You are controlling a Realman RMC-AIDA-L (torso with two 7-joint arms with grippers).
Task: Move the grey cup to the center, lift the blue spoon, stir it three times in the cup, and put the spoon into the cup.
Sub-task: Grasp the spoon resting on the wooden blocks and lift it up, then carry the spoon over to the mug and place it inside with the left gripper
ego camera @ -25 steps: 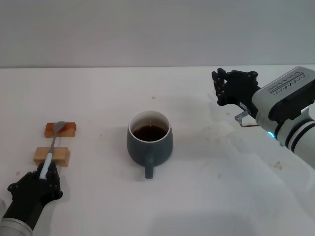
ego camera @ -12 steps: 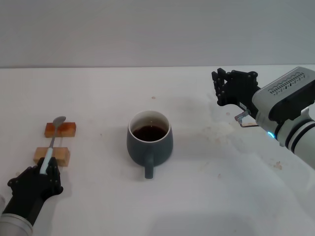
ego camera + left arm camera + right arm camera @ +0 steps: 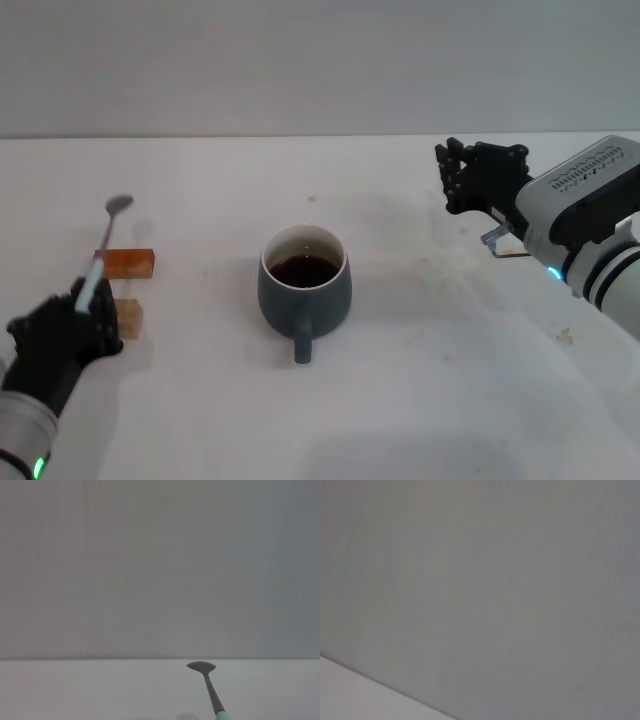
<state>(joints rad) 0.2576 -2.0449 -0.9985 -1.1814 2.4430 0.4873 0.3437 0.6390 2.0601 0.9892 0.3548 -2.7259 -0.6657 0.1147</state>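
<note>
White worktop, cup point(image 3: 304, 284) centred, left tool point(image 3: 72, 325) clamped on spoon point(image 3: 103, 245) raised for stirring; right tool point(image 3: 470, 176) parked, grip unclear.

The head view looks forward and down from above the counter point(image 3: 420, 400), taking in its whole width up to the grey wall point(image 3: 320, 60). The left wrist view sits low, facing level along the counter toward that wall, sharing the blue spoon point(image 3: 207, 685) with the head view. The right wrist view faces almost only wall, with a counter corner.
</note>
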